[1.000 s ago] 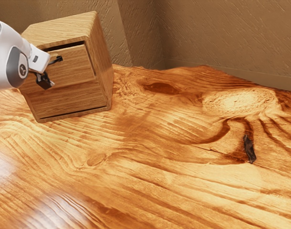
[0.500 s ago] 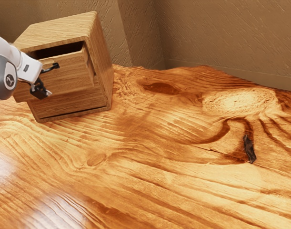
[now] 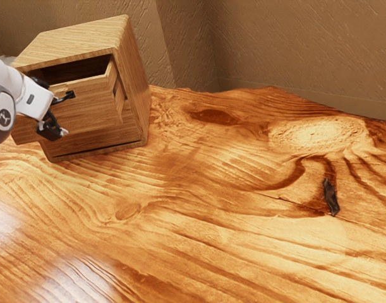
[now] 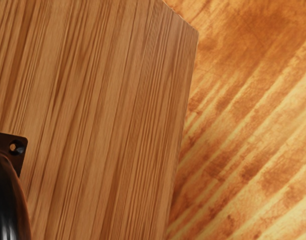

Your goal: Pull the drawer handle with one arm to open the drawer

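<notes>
A small wooden cabinet (image 3: 132,69) stands at the back of the table on the exterior view's left. Its upper drawer (image 3: 85,110) is pulled partway out toward the arm, and a dark gap shows above its front. My gripper (image 3: 54,115) is at the drawer front, open around the black drawer handle. In the wrist view the handle (image 4: 7,200) curves down from its mounting plate (image 4: 11,147), close under my hand against the drawer front (image 4: 92,125). The lower drawer is closed.
The glossy wooden table (image 3: 243,221) stretches wide to the exterior view's right of the cabinet. A small dark mark (image 3: 331,197) lies in its grain at the far right. Textured walls (image 3: 294,44) close off the back.
My gripper has moved toward the exterior view's left, drawing the upper drawer farther out of the cabinet. The cabinet itself has stayed put.
</notes>
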`<state>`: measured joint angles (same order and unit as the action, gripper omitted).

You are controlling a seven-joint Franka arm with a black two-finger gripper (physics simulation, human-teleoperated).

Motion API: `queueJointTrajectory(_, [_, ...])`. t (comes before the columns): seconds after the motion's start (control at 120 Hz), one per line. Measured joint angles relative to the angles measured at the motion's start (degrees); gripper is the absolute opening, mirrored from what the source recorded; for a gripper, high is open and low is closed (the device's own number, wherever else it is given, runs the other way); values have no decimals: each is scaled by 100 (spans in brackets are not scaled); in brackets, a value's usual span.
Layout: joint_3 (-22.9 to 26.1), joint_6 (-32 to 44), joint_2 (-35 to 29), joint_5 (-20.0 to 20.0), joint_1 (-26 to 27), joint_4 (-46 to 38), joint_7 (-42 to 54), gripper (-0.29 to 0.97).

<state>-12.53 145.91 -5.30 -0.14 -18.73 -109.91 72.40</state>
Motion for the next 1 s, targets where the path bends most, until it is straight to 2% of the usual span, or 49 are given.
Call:
queueJointTrajectory(0.042, [40, 2, -63, 13, -36, -61, -6, 64])
queueJointTrajectory(0.142, [100, 4, -171, 21, -79, -195, -15, 70])
queueJointTrajectory(0.308, [113, 4, -504, 17, -53, -522, -28, 65])
queueJointTrajectory(0.392, [113, 5, -640, 28, -29, -698, -33, 74])
queueJointTrajectory(0.442, [116, 4, -671, 27, -18, -767, -35, 73])
queueJointTrajectory(0.483, [118, 3, -691, 24, -16, -792, -37, 77])
queueJointTrajectory(0.525, [119, 0, -732, 30, -3, -818, -39, 68])
queueJointTrajectory(0.658, [184, -30, -879, 69, 13, -840, -50, 68])
queueJointTrajectory(0.7, [212, -45, -955, 65, 6, -842, -52, 63])
queueJointTrajectory(0.808, [321, -165, -1173, 81, 9, -792, -61, 65])
queueJointTrajectory(0.875, [597, -728, -1315, 86, 3, -52, -122, 67])
queueJointTrajectory(0.95, [1137, -2445, -833, 49, 10, 1993, -576, 67])
queueJointTrajectory(1.0, [1392, -3570, -481, 30, 134, 2755, -1074, 67])
